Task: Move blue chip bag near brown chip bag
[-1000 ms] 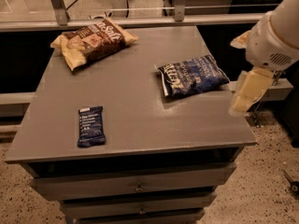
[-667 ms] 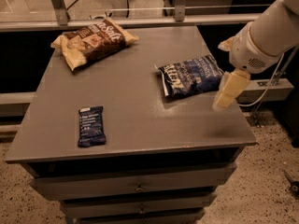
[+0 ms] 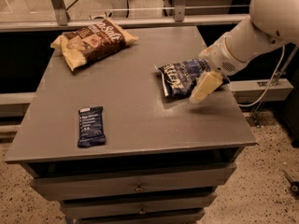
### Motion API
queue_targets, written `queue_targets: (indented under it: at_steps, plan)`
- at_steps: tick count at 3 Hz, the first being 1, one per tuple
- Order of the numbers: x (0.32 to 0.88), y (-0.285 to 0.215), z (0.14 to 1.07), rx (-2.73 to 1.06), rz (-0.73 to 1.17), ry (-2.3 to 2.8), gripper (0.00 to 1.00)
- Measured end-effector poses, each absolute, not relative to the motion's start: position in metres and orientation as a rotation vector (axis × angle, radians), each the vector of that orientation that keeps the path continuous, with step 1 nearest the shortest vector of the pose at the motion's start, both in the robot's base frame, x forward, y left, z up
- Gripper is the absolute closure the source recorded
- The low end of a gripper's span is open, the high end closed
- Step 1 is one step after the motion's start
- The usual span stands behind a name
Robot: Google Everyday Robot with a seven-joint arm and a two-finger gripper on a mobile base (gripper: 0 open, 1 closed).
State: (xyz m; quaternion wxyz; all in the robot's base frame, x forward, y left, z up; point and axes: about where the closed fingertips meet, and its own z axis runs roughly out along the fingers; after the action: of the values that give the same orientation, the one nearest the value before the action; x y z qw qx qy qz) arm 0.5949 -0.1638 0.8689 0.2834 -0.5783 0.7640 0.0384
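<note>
The blue chip bag (image 3: 180, 75) lies on the right side of the grey table (image 3: 135, 111), puffy and navy with white lettering. The brown chip bag (image 3: 93, 39) lies at the table's far left corner, dark brown with white "Salt" lettering and tan ends. The gripper (image 3: 203, 87) comes in from the right on a white arm (image 3: 247, 34). It hangs over the right end of the blue bag, low above the table top and covering part of the bag.
A small flat dark-blue bar wrapper (image 3: 90, 126) lies at the front left of the table. Drawers (image 3: 135, 188) sit under the top. A metal rail (image 3: 140, 21) runs behind the table. A cable (image 3: 271, 80) hangs at the right.
The arm has swung left from beyond the table's right edge, bringing the gripper over the right end of the blue chip bag. The bags and wrapper have not moved.
</note>
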Motion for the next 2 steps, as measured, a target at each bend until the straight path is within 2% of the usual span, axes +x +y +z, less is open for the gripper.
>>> queue_targets:
  at_steps: [2]
  plan:
    - [0.6220, -0.1708, 0.8609, -1.505, 0.094, 2.051, 0.62]
